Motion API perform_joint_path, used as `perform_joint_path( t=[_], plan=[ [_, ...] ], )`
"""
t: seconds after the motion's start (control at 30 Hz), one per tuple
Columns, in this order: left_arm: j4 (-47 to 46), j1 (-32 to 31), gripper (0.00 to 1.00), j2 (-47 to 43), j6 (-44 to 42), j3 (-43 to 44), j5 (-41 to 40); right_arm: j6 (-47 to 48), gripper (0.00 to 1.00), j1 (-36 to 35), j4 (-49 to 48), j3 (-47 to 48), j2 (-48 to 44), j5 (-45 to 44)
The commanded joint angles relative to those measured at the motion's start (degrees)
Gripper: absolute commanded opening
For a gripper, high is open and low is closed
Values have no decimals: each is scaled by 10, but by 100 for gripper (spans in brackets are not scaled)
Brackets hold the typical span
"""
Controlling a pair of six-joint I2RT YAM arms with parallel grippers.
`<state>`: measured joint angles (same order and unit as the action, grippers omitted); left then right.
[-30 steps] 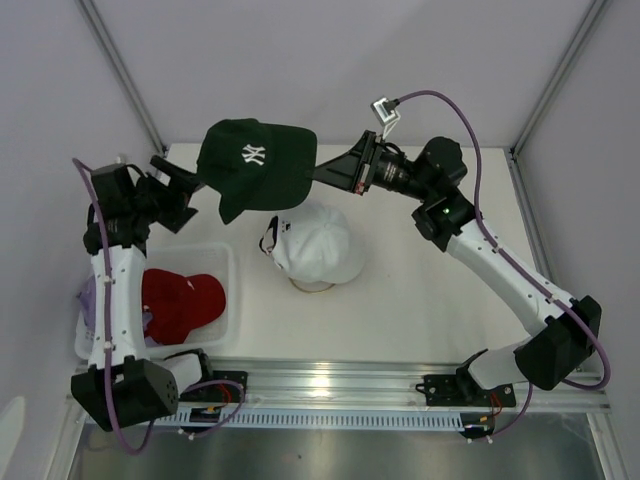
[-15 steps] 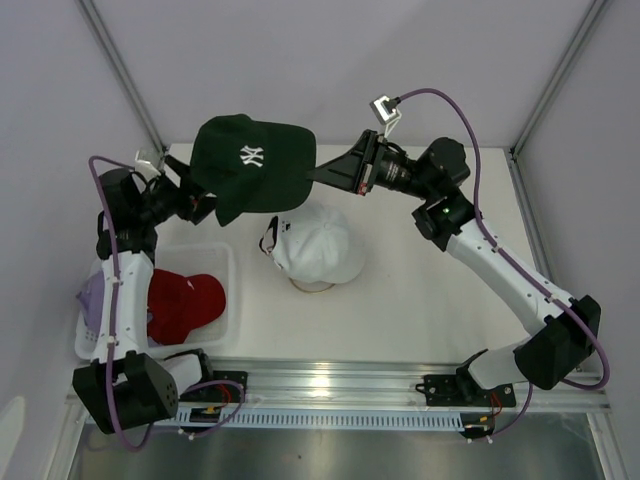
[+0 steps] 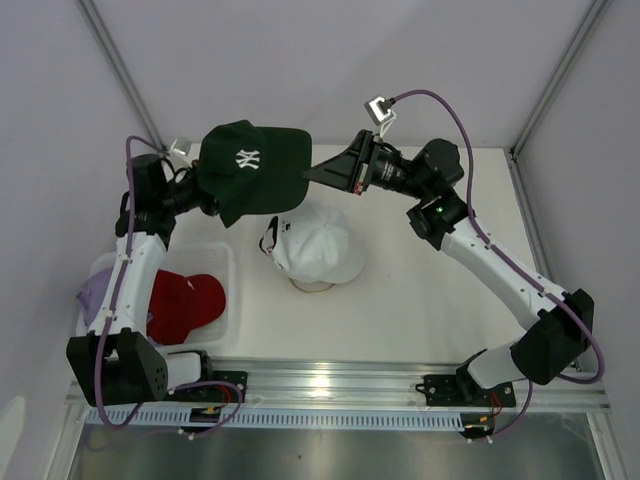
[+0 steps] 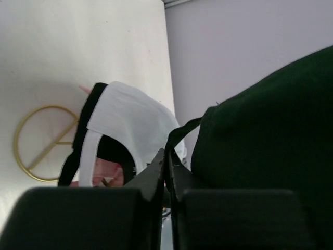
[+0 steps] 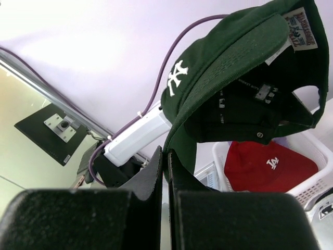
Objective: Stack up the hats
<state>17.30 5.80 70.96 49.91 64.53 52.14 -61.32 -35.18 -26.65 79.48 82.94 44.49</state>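
A dark green hat (image 3: 255, 170) with a white NY logo hangs in the air over the back of the table, held from both sides. My right gripper (image 3: 308, 173) is shut on its brim edge (image 5: 179, 133). On the other side, my left gripper (image 3: 208, 195) is shut on the thin back strap (image 4: 179, 133). Below it, a white hat (image 3: 318, 243) tops a pile at the table's middle; black and pink hats show under it (image 4: 106, 174) in the left wrist view. A red hat (image 3: 185, 305) and a lavender hat (image 3: 95, 295) lie in the basket.
The white mesh basket (image 3: 228, 262) stands at the left near my left arm. A gold wire ring (image 4: 41, 140) is the base of the stand under the pile. The enclosure's walls and frame posts close in the back and both sides.
My left gripper has swung up and to the right to the green hat and closed on its back strap. The right gripper has kept holding the brim, almost still.
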Motion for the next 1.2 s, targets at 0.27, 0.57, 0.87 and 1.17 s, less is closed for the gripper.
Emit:
perform_joint_path(
  t=[0.27,0.57,0.87,1.17],
  plan=[
    [83,-3,1,-24,-125,72,-211,62,0,14,63,-70,-91,-22],
    [222,-104,1,-56,-218,162,-422,31,0,127,65,-299,-231,-36],
    [331,-215,1,-41,-236,227,-542,7,0,207,79,-389,-315,-31],
    [366,-294,1,-30,-226,223,-600,32,0,234,157,-465,-379,-31]
  ],
)
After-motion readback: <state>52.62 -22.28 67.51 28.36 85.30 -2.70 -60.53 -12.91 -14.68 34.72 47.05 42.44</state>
